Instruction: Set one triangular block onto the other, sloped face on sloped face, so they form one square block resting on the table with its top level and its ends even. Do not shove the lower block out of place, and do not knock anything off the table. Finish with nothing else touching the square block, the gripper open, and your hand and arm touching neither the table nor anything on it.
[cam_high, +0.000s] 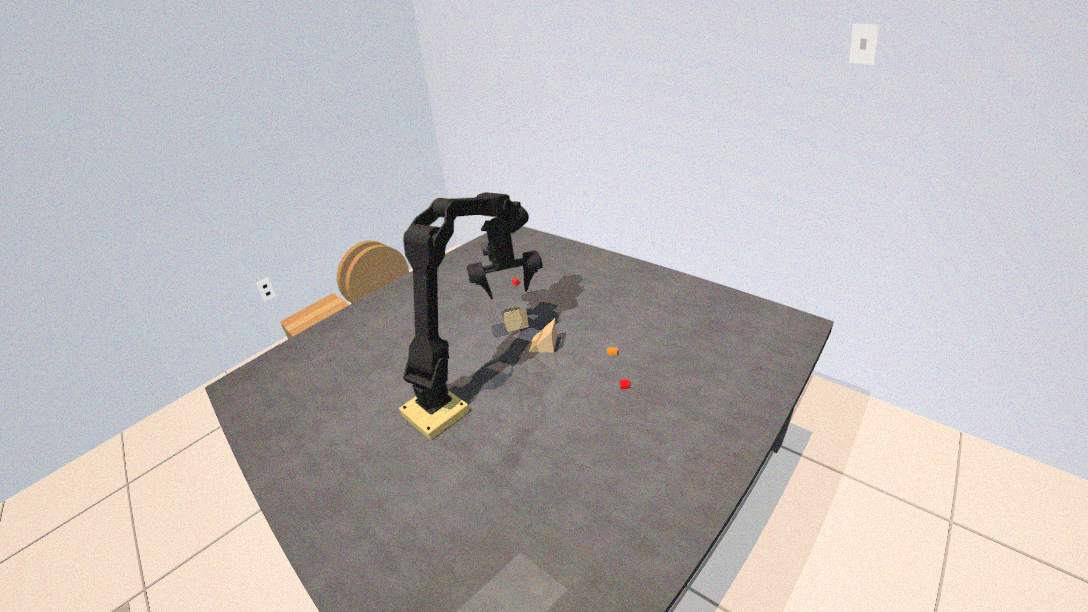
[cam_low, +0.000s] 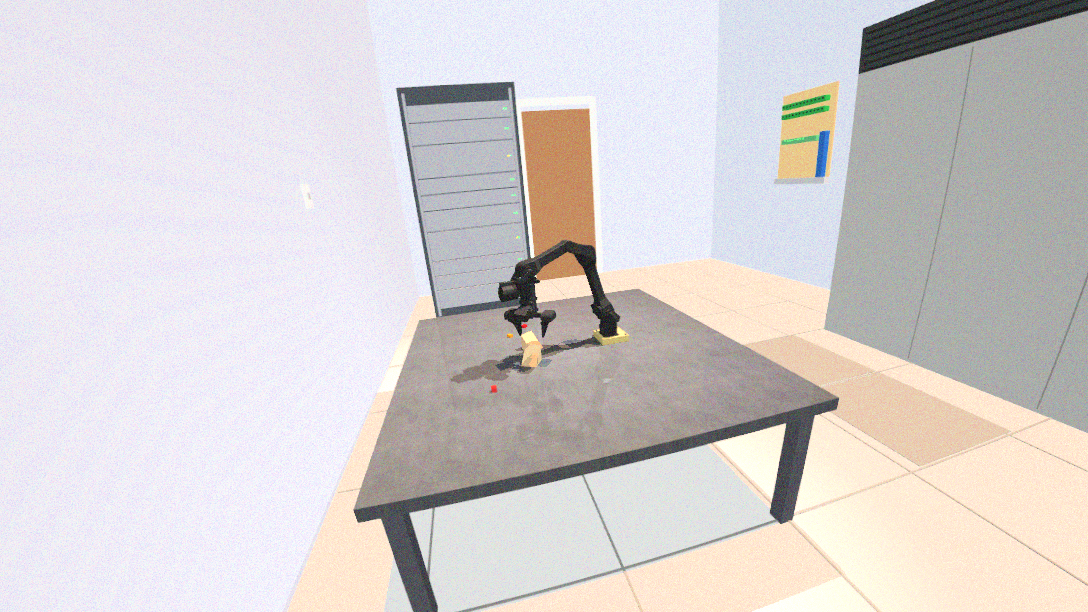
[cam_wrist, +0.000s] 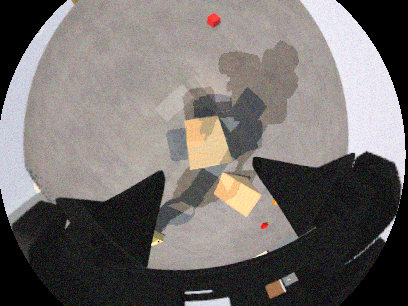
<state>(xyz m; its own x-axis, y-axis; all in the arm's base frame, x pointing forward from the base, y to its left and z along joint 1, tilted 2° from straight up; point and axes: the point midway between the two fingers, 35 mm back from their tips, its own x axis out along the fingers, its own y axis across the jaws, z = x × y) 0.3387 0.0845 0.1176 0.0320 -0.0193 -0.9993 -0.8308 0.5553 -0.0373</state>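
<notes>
One triangular block (cam_high: 515, 319) (cam_low: 531, 355) (cam_wrist: 206, 145) stands on the table (cam_high: 426, 517) (cam_low: 608, 418); it shows a squarish face in the wrist view. The other triangular block (cam_high: 546, 339) (cam_low: 528, 339) (cam_wrist: 239, 194) stands beside it, turned at a different angle, with a small gap between them in the wrist view. In the top view it rises to a narrow peak. My gripper (cam_high: 508, 294) (cam_low: 531, 335) (cam_wrist: 209, 168) is open and empty, pointing down above the blocks, clear of both. Which way the first block's slope faces is hard to tell.
A small red cube (cam_high: 515, 281) (cam_low: 493, 388) (cam_wrist: 213, 20) lies beyond the blocks from my base. An orange piece (cam_high: 612, 351) (cam_low: 509, 335) and another red piece (cam_high: 624, 384) (cam_low: 524, 326) (cam_wrist: 264, 225) lie to the right in the top view. My yellow base (cam_high: 433, 417) (cam_low: 611, 337) stands on the table.
</notes>
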